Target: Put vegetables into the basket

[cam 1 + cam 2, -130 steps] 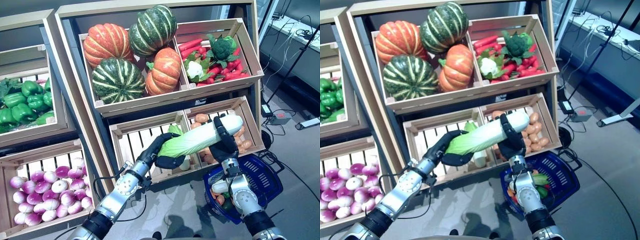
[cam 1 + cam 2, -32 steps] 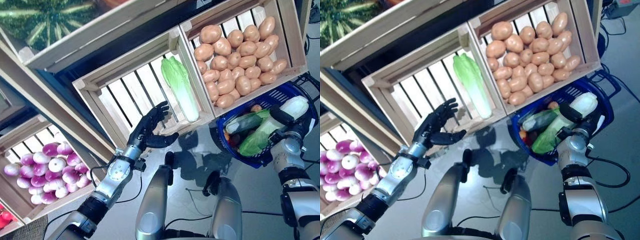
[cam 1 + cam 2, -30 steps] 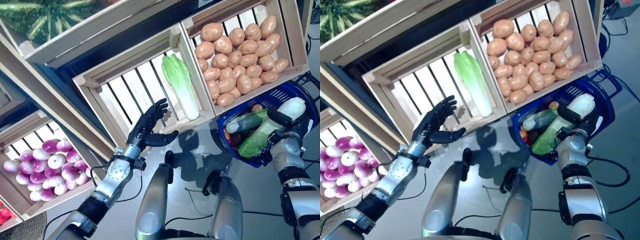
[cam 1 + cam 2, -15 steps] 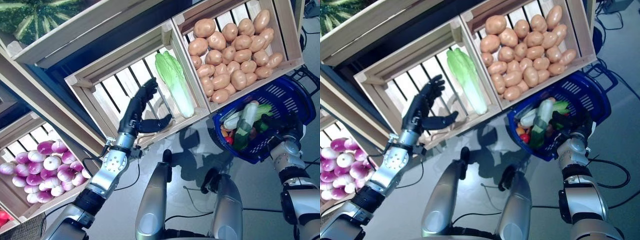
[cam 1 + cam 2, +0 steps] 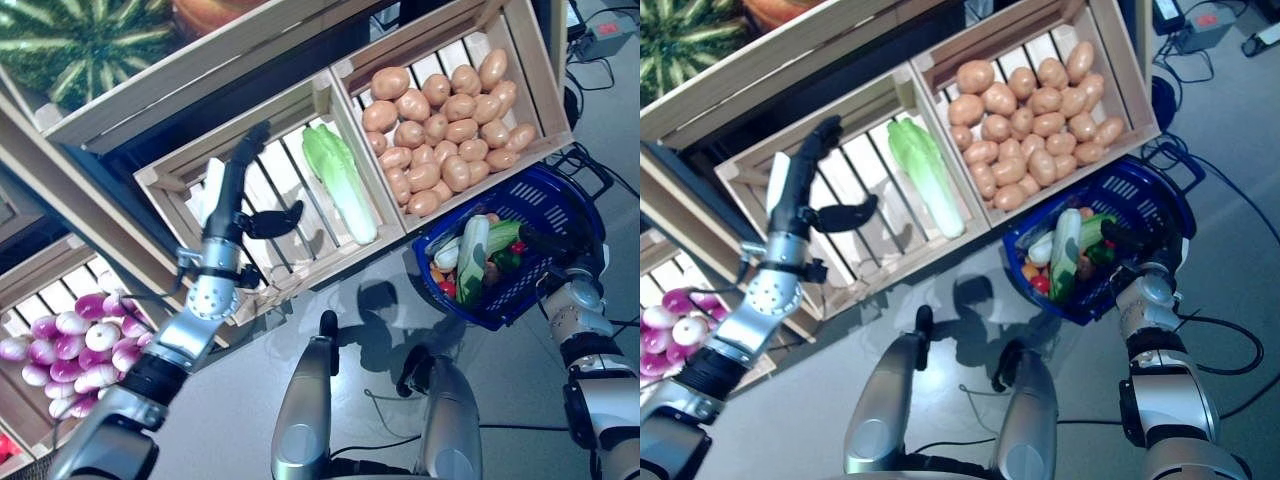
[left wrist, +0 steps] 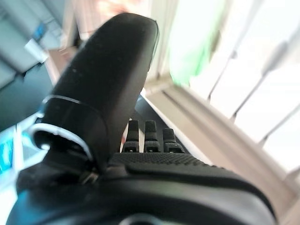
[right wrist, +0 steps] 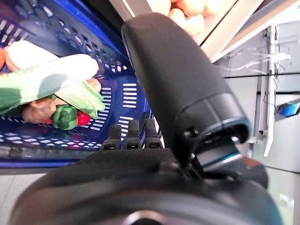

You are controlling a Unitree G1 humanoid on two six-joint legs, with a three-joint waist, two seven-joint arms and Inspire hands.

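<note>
A blue plastic basket [image 5: 548, 192] stands on the floor at the lower right. In it a long napa cabbage [image 5: 471, 258] lies tilted on top of other vegetables. My right hand [image 5: 548, 243] hovers open at the basket's near rim and holds nothing; its wrist view shows the basket's wall [image 7: 117, 98] and that cabbage [image 7: 47, 75] past the straight fingers. A second napa cabbage [image 5: 342, 182] lies in the slatted wooden crate [image 5: 180, 180] on the lower shelf. My left hand [image 5: 228, 205] is raised inside that crate, open, left of this cabbage and apart from it.
A crate of potatoes [image 5: 440, 130] sits right of the cabbage crate, just above the basket. Purple turnips [image 5: 70, 345] fill a crate at the lower left. A striped green pumpkin [image 5: 80, 40] rests on the upper shelf.
My right hand has let go of the cabbage, which now lies in the basket. My left hand has moved down and sideways into the crate. The camera has shifted.
</note>
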